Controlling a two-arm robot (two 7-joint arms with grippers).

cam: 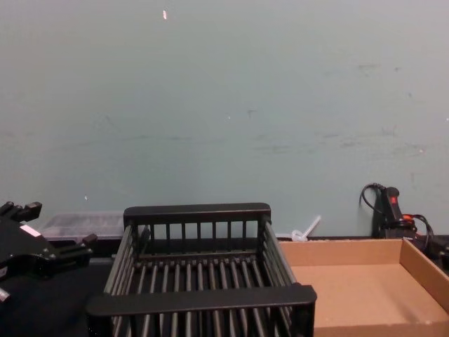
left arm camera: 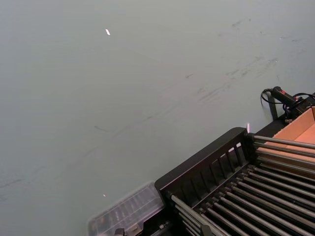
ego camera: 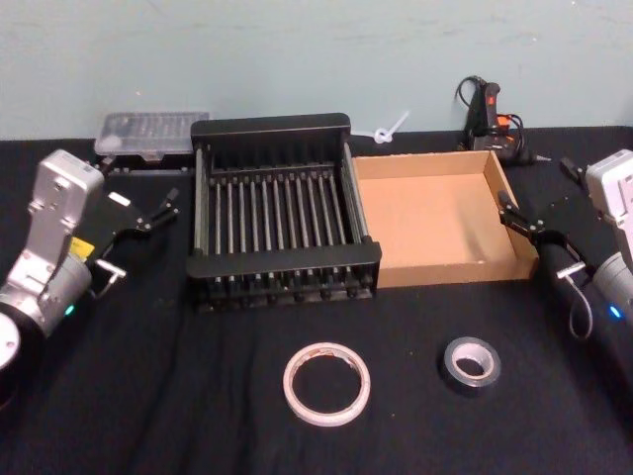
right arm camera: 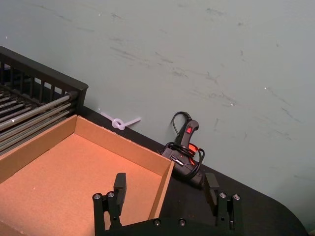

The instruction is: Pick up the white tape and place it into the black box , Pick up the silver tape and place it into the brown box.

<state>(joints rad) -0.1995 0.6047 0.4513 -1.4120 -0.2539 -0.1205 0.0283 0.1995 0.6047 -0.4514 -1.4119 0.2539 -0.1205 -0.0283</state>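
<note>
- Black cloth covers the table (ego camera: 247,396), and I'll use the black box (ego camera: 282,213) as the landmark, sitting mid-table with nothing in it.
- White tape (ego camera: 326,383) lies flat on the cloth in front of the black box, a bit toward its right corner. Not touched yet.
- Silver tape (ego camera: 471,364) lies flat too, further right of the white one, well apart from it and in front of the brown box (ego camera: 440,223).
- Brown box sits right up against the black box's right side, also with nothing in it.
- Left gripper (ego camera: 158,213) hangs just off the black box's left side, fingers spread, holding nothing.
- Right gripper (right arm camera: 167,189) hovers over the brown box's right wall, fingers wide apart, holding nothing.
- So I'd say the job hasn't really started: first step is going for the white tape.
- My tip: come straight down with one finger inside the hole and one outside, and pinch the ring's wall. It's thin and flat, so grabbing across the whole ring looks dicey.
</note>
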